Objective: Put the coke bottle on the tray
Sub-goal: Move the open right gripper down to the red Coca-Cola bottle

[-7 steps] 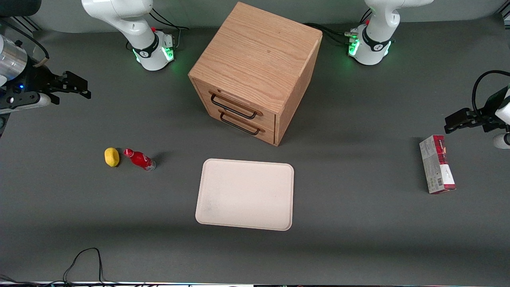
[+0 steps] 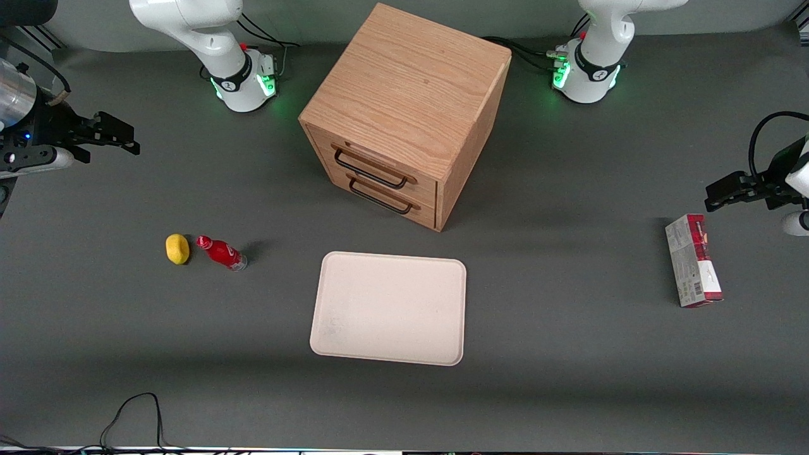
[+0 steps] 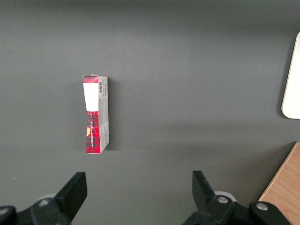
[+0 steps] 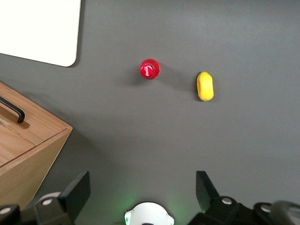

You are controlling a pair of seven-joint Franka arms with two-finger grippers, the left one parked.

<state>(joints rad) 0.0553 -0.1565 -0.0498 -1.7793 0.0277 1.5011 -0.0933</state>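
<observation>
Grey matting covers the desk (image 2: 569,392), and on it the coke bottle (image 2: 221,252) stands upright toward the working arm's end, a small red bottle with a red cap and a clear base, about midway between the desk's edge nearest the front camera and the edge where the arm bases are mounted. Just beside it, a little closer still to that end of the desk, lies a yellow lemon-like lump (image 2: 177,248); the two do not touch. The tray (image 2: 328,341), cream-white with rounded corners and a low rim, sits flat near the middle of the desk, nearer the front camera than the wooden cabinet (image 2: 404,95), and it carries nothing. A red-and-grey carton (image 2: 693,260) lies toward the parked arm's end. Compared with half a second earlier, the only change is at the gripper (image 2: 117,136): it has shifted slightly, pulling a little closer to the desk's end edge, while bottle, lump and tray lie exactly as they did. It hangs in the air well apart from the bottle, its two black fingers spread wide with nothing between them. From the right wrist camera the bottle's red cap (image 4: 150,69) shows from above, with the lump (image 4: 205,86) near it. The movement looks like an early adjustment rather than an approach, so the task appears barely started: the bottle has yet to be reached, gripped, carried and set on the tray.
</observation>
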